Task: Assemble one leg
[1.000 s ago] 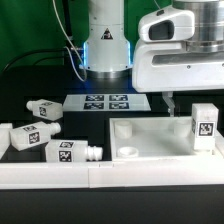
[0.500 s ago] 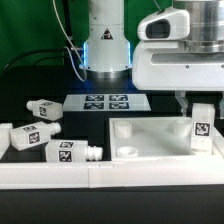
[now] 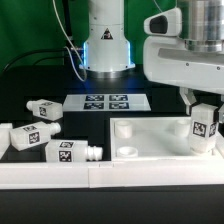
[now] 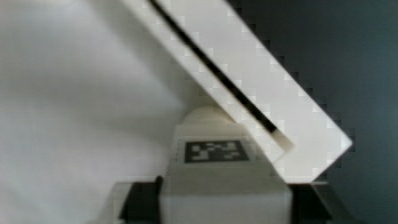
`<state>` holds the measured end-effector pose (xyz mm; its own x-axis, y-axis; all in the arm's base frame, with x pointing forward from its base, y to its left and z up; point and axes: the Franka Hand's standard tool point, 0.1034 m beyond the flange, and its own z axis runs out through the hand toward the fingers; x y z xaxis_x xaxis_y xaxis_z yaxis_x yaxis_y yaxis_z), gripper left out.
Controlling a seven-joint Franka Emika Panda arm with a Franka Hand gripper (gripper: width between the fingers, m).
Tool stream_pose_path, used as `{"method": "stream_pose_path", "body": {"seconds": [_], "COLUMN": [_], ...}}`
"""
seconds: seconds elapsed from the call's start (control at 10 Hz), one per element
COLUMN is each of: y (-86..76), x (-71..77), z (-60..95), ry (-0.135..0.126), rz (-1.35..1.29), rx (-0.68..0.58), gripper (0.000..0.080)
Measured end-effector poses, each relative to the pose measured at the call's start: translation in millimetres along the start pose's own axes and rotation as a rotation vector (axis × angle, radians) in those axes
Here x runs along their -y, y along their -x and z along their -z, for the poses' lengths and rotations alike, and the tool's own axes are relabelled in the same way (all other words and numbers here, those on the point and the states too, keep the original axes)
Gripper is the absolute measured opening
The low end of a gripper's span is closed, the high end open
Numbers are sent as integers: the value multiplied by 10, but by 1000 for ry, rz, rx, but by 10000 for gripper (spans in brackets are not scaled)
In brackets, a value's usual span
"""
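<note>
Black table [image 3: 40,85] carries the white top [image 3: 150,140]; the gripper [image 3: 204,101] pinches the leg [image 3: 205,124] upright between its fingers, over the top's near corner. Screwing in should probably stay vertical, peg already in the corner hole.

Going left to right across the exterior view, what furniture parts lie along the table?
Three loose legs clustered at the left → the tray-like top → the upright leg at the top's right corner, between the end effector fingers.
</note>
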<state>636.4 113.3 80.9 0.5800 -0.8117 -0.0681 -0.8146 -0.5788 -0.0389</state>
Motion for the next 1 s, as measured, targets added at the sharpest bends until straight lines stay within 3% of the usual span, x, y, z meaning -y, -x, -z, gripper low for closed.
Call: {"method": "stream_pose_path", "body": {"seconds": [0.3, 0.4, 0.6, 0.7, 0.8, 1.0], "y": [-19, -22, -6, 44, -5, 32], "x": [30, 30, 29, 44, 39, 37], "z": [-11, -10, -21, -32, -32, -38], "ry": [-76, -79, -72, -61, -77, -31], "rz": [-507, -540, -447, -319, -108, 277], "rx": [33, 39, 25, 1, -14, -57], "gripper": [285, 285, 305, 482, 593, 638]}}
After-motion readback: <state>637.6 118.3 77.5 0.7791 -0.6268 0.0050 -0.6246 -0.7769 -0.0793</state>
